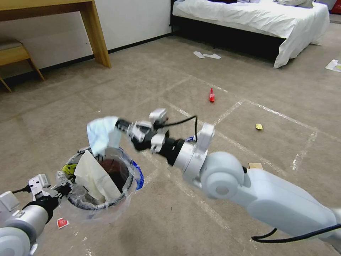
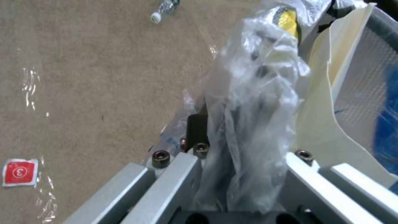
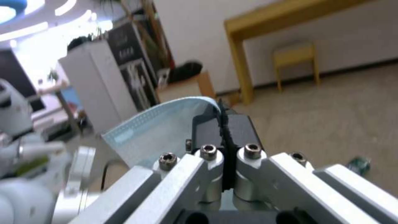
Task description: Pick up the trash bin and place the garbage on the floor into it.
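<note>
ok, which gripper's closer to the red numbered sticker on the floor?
Left. The left gripper holds the trash bin rim right beside the red sticker; the right gripper holds the mask above the bin's far side.

The head view is taken from above, angled forward and down over both arms toward the carpeted floor and the bed. The left wrist view is set close behind its fingers, facing down along the trash bin, which is shared with the head view. The right wrist view faces level across the room toward the wooden desk, also shared.
</note>
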